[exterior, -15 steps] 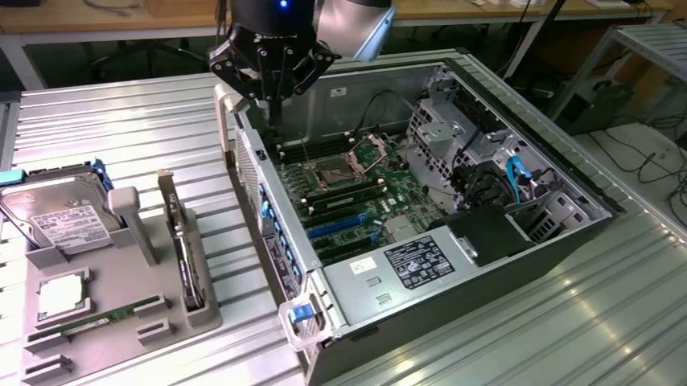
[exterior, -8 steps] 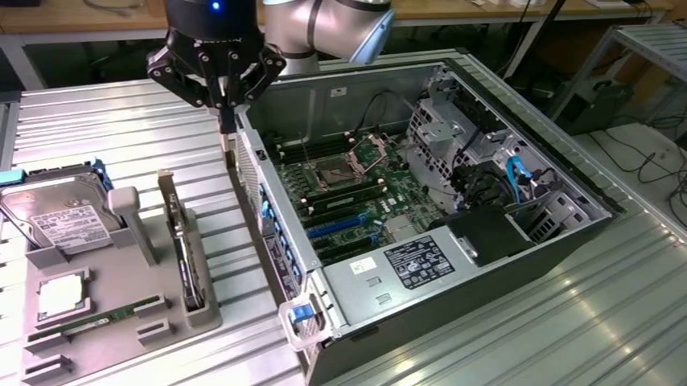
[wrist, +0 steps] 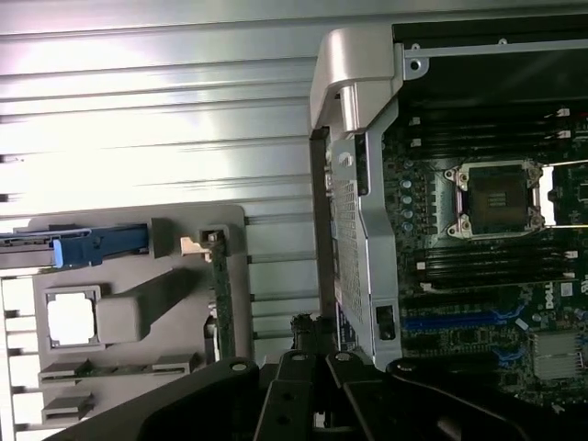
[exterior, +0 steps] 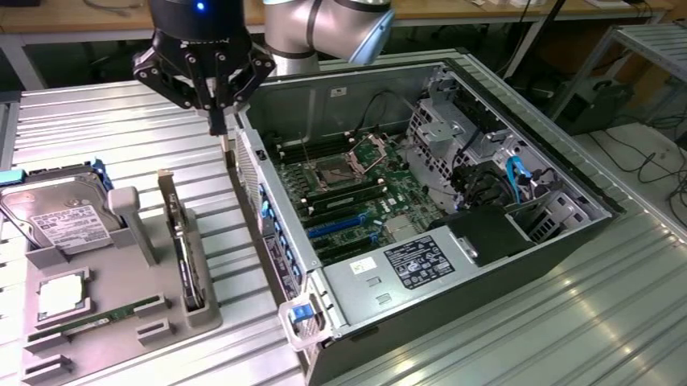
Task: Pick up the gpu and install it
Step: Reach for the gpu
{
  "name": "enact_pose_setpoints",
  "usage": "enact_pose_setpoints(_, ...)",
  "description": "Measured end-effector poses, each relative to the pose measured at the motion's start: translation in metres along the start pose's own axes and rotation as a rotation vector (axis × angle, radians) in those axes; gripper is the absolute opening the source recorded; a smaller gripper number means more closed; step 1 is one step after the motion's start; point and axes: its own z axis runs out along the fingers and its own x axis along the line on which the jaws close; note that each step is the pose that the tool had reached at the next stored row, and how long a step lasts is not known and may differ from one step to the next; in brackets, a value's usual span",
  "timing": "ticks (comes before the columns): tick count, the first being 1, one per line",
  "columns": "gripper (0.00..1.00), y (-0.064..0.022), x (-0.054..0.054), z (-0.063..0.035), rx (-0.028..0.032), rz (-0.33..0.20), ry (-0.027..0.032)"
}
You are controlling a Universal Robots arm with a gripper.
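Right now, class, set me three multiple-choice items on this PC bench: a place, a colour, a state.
1. The gpu stands: A in the gray holder; B in the case; C flat on the table.
2. The motherboard's long expansion slots are: A red; B blue; C white.
3. The gripper is: A shut; B wide open; C clamped on the hard drive.
Key: 1 A, it stands upright in the holder; 2 B, blue strips show; 3 A, it is pinched closed.

Ribbed metal table [exterior: 108,137] bears an open computer case [exterior: 483,314] and — seemingly plastic — a grey parts tray [exterior: 129,269].
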Motion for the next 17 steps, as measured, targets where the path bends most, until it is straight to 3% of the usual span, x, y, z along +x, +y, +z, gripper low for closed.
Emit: enact_pose_setpoints(17,0.11,-0.0014,0.021,-0.0006,-0.0001,-0.003,0.0001)
